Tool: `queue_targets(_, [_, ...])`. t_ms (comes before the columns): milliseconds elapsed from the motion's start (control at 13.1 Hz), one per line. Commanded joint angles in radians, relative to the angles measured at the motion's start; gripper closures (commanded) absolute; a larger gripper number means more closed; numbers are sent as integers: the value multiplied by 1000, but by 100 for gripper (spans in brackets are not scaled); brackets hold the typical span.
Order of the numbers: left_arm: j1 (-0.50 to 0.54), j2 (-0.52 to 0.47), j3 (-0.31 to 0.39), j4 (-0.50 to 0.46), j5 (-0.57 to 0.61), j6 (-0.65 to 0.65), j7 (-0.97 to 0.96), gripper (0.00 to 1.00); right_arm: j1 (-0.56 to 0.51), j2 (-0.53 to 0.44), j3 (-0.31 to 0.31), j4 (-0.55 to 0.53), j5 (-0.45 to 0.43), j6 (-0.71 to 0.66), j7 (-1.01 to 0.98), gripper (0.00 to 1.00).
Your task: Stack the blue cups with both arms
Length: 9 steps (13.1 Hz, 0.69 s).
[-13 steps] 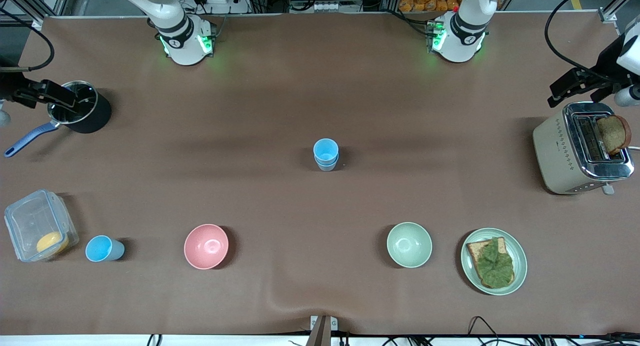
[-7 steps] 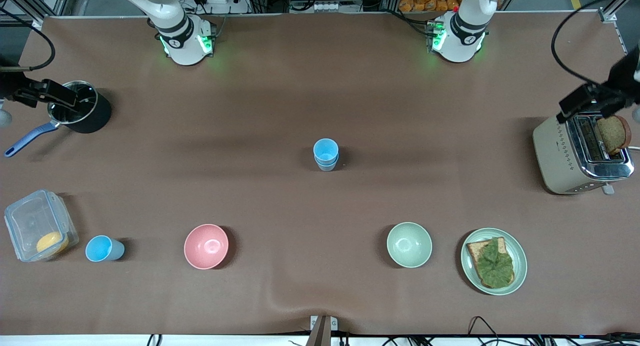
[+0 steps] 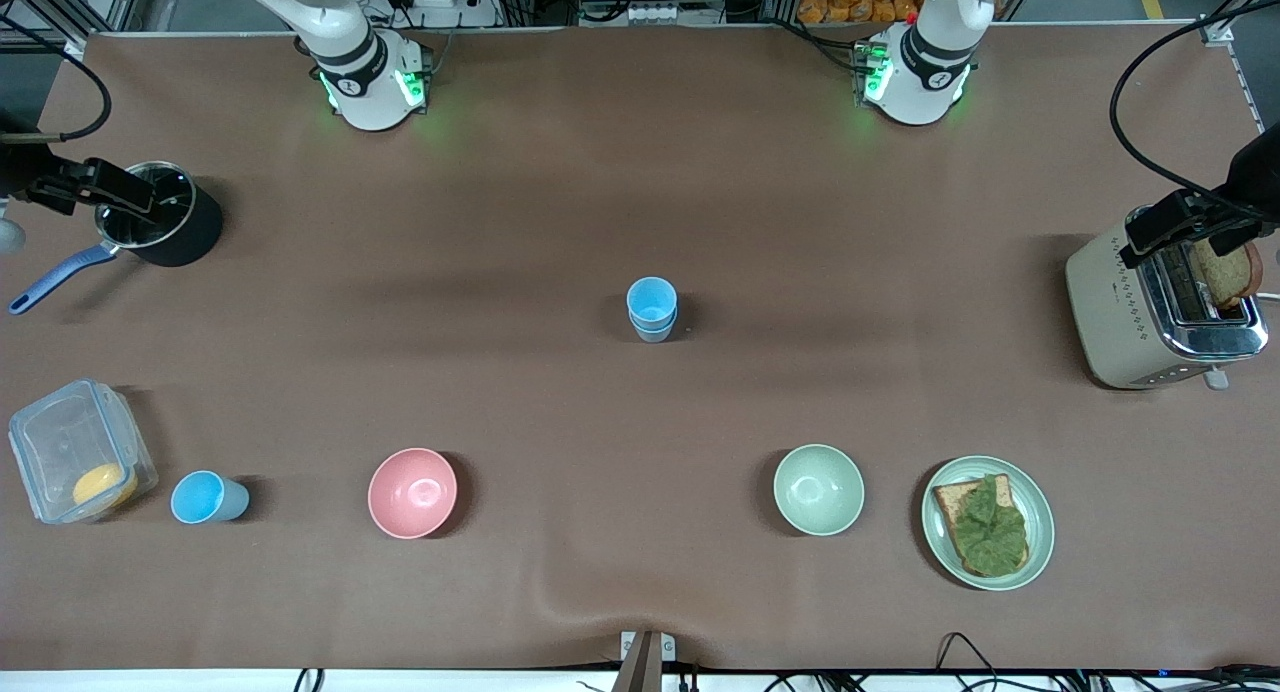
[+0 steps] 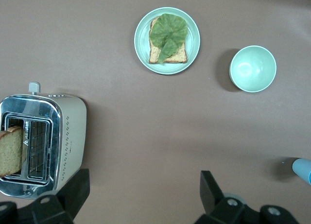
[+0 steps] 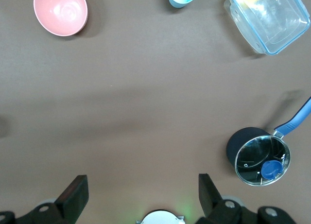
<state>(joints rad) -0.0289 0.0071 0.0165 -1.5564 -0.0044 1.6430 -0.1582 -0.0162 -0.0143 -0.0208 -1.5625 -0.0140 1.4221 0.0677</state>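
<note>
Stacked blue cups (image 3: 652, 309) mid-table, well apart from both claws. Left gripper (image 3: 1190, 234) spread wide over toaster (image 3: 1160, 302); right gripper (image 3: 85, 187) spread wide over saucepan (image 3: 160, 227). Lone blue cup (image 3: 205, 497) near container (image 3: 75, 462).

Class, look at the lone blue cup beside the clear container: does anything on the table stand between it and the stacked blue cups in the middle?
Nothing visible does. The lone blue cup has bare table up to the stacked blue cups; the pink bowl sits just off that line, nearer the front camera.

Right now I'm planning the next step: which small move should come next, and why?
Probably swing the open right pincer, now over the saucepan, toward the lone blue cup beside the food container; the stacked blue cups wait mid-table. The open left pincer is above the toaster.
</note>
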Motion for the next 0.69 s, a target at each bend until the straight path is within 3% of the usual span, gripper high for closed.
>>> queue_targets(0, [1,2,3,16,-14,-23,-14,0,-19,7,13,13,-11,-14,-3,0])
queue_targets(609, [1,2,3,15,-17,-23,-15,0,-19,7,13,13,-11,-12,-3,0])
